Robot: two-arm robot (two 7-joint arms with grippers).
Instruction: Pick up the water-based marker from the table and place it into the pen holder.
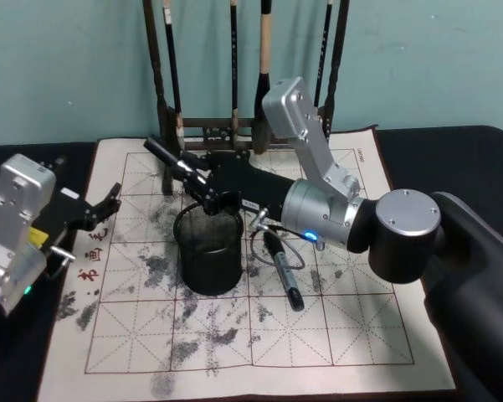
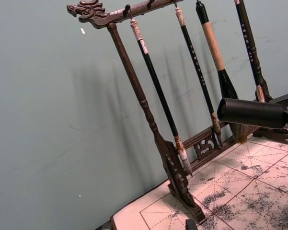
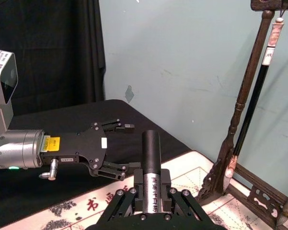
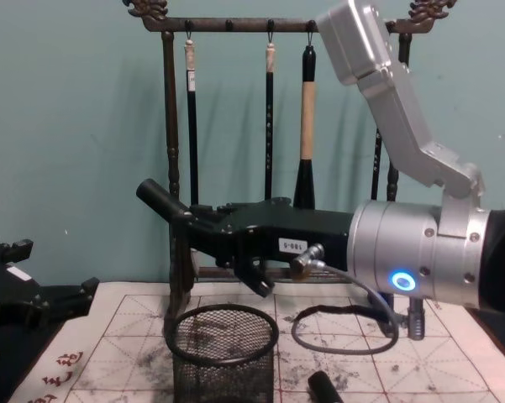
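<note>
My right gripper (image 1: 198, 180) is shut on a black water-based marker (image 1: 161, 154). It holds the marker tilted, tip up and away, just above the pen holder (image 1: 209, 261), a black wire-mesh cup on the ink-stained mat. From the chest, the marker (image 4: 161, 200) sticks out of the right gripper (image 4: 203, 225) above the pen holder's (image 4: 223, 363) far rim. In the right wrist view the marker (image 3: 151, 155) sits clamped in the right gripper (image 3: 152, 191). My left gripper (image 1: 107, 206) stands open at the mat's left edge, apart from the cup.
A second black marker (image 1: 284, 272) lies on the mat (image 1: 259, 339) right of the cup, beside a loop of cable (image 1: 276, 243). The tall wooden brush rack (image 1: 234, 126) with hanging brushes stands close behind. Black cloth borders the mat.
</note>
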